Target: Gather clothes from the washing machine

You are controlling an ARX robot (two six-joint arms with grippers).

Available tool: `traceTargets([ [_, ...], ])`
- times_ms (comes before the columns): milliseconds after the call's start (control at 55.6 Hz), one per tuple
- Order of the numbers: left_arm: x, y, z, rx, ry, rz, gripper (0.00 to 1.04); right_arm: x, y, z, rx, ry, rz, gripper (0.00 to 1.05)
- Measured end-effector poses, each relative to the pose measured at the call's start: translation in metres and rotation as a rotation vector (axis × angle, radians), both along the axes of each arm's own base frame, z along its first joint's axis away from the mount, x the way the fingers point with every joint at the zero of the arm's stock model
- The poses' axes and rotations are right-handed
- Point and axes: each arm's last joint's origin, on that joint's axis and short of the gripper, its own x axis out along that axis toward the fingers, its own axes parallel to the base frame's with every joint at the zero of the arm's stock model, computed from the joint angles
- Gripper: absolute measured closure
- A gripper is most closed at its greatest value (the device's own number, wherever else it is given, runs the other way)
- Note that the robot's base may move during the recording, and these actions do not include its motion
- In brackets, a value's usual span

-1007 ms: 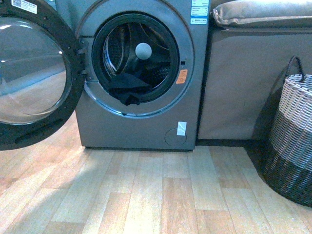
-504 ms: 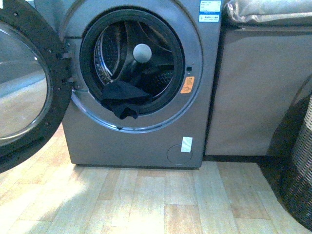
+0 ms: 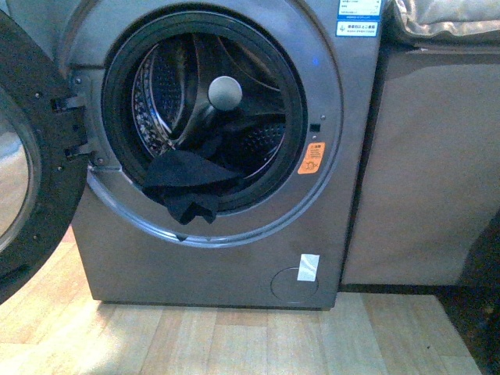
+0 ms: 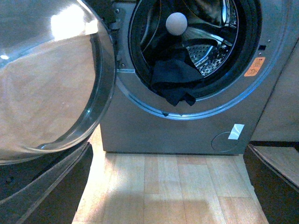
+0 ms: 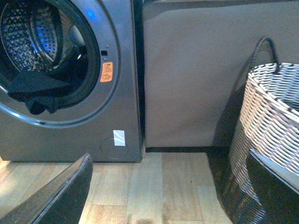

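The grey washing machine [image 3: 234, 250] stands straight ahead with its porthole door [image 3: 31, 180] swung open to the left. The dark navy clothes [image 3: 186, 183] lie limp in the drum's front, one fold hanging over the lower rim. They also show in the left wrist view [image 4: 173, 81] and the right wrist view [image 5: 37, 88]. My left gripper [image 4: 163, 200] is open and empty, low above the floor in front of the machine. My right gripper [image 5: 163, 200] is open and empty, further right, before the cabinet. Neither arm shows in the front view.
A grey cabinet [image 3: 430, 156] stands against the machine's right side, with a cushion [image 3: 445, 19] on top. A wicker basket [image 5: 271, 116] stands on the floor in front of the cabinet, at the right. A grey ball [image 3: 225, 92] sits in the drum. The floor [image 3: 234, 344] is pale wood.
The front view has closed in on the machine, whose drum opening now fills more of the frame. The basket has dropped out of the front view at the right. The clothes have not moved.
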Motion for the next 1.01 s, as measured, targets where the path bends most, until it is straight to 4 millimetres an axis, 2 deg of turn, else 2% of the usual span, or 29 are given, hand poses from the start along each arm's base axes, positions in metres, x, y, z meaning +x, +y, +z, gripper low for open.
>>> traceTargets([
  [702, 0.0, 0.0, 0.0, -0.001, 0.005, -0.001, 0.07, 0.0, 0.0, 0.0, 0.0, 0.001, -0.002, 0.07],
  [774, 0.001, -0.002, -0.004, -0.106, 0.157, -0.094, 0.07, 0.0, 0.0, 0.0, 0.0, 0.0, -0.001, 0.07],
  [792, 0.003, -0.003, -0.005, -0.161, 0.235, -0.114, 0.07, 0.0, 0.0, 0.0, 0.0, 0.0, 0.0, 0.07],
  [846, 0.011, -0.006, -0.005, -0.23, 0.311, -0.138, 0.07, 0.0, 0.0, 0.0, 0.0, 0.0, 0.0, 0.07],
  [971, 0.039, -0.014, 0.023, -0.243, 0.266, -0.178, 0.07, 0.0, 0.0, 0.0, 0.0, 0.0, -0.001, 0.07],
  [1007, 0.056, -0.019, 0.034, -0.23, 0.255, -0.196, 0.07, 0.0, 0.0, 0.0, 0.0, 0.0, -0.001, 0.07],
])
